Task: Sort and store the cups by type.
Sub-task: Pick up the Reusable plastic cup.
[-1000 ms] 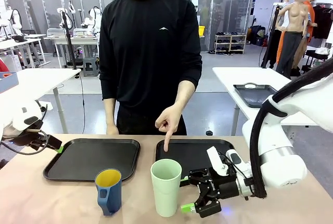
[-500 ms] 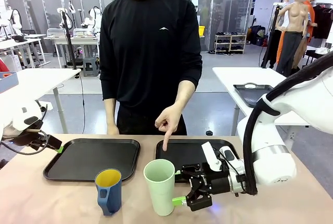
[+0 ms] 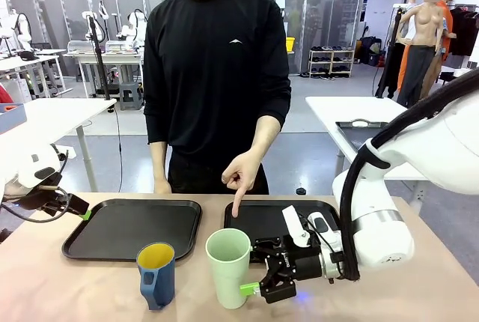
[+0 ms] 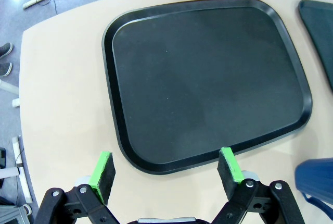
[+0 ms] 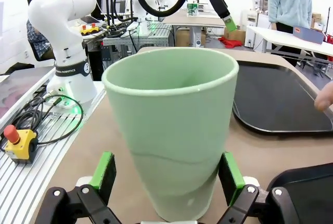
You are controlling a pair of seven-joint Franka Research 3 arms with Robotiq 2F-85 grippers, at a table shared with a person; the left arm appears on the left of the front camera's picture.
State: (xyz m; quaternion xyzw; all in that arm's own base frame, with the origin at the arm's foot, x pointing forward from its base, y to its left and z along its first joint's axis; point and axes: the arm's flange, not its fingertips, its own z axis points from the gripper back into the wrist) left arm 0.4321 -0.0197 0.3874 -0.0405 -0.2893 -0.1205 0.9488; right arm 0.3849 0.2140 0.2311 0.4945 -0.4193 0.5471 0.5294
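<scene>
- The left hand (image 3: 82, 213) is seen open and empty, at the outer edge of the left tray (image 3: 127, 228).
- The blue mug (image 3: 156, 275) is set on the table (image 3: 67, 288), in front of that tray.
- The mint tumbler (image 3: 228, 269) is stood upright just beside the mug and is straddled by the right hand (image 3: 253, 268), whose pads are spread, not clamped.
- The right tray (image 3: 303, 213) is pointed at by the person's finger (image 3: 239, 208).

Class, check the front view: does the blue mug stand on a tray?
No, the blue mug stands on the table, short of the black tray.
</scene>
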